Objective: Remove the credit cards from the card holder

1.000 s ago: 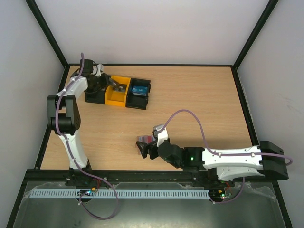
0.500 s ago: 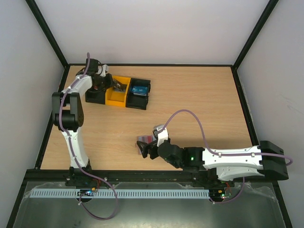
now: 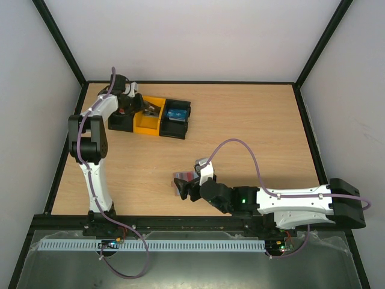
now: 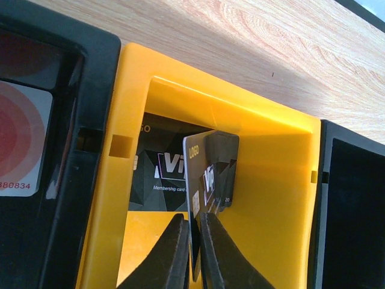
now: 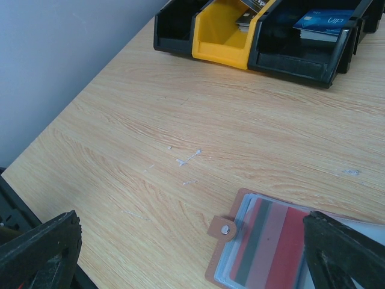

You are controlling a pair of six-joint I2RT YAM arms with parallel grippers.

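The card holder [image 5: 264, 253] lies open on the table, with a brown rim, a snap tab and clear pockets over a red-and-grey striped card [image 5: 274, 238]. In the top view the card holder [image 3: 181, 176] sits under my right gripper [image 3: 183, 188]. My right gripper [image 5: 189, 229] is open, with one finger on each side of the holder's left end, and holds nothing. My left gripper [image 4: 194, 241] is shut on a dark "VIP" card [image 4: 207, 174], held upright inside the yellow bin [image 4: 283, 180]. Another dark VIP card [image 4: 159, 171] lies flat in that bin.
A row of bins [image 3: 150, 117] stands at the back left: a black bin holding a red-and-white card [image 4: 18, 144], the yellow bin, and a black bin with a blue card [image 5: 322, 21]. The left wall and the table's left edge are close to the bins.
My left arm has moved its wrist slightly to the right and down, still holding the dark card in the yellow bin. The right arm and the holder have not moved.
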